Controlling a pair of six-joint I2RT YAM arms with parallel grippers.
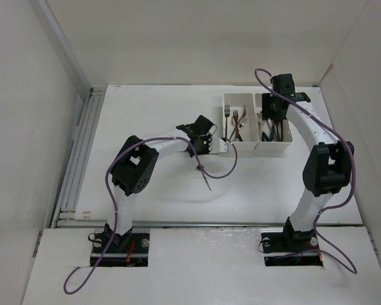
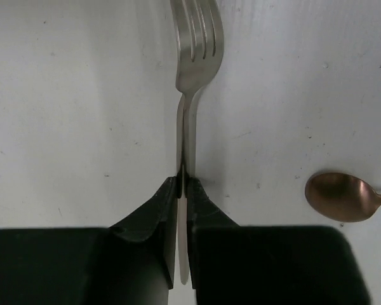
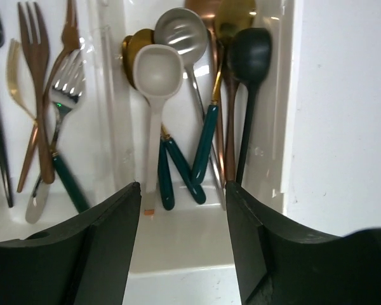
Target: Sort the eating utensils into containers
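Utensils (image 1: 241, 124) lie in the white tray (image 1: 270, 149) at the table's (image 1: 152, 114) far right, seen from above; the left gripper (image 1: 209, 145) sits just beside its left side, the right gripper (image 1: 274, 113) above its right half. Left wrist: fingers (image 2: 152, 216) clamp a silver fork (image 2: 193, 63) by the handle, a copper spoon (image 2: 340, 197) lying nearby. Right wrist: jaws spread over binned spoons (image 3: 157, 70) and forks (image 3: 66, 81).
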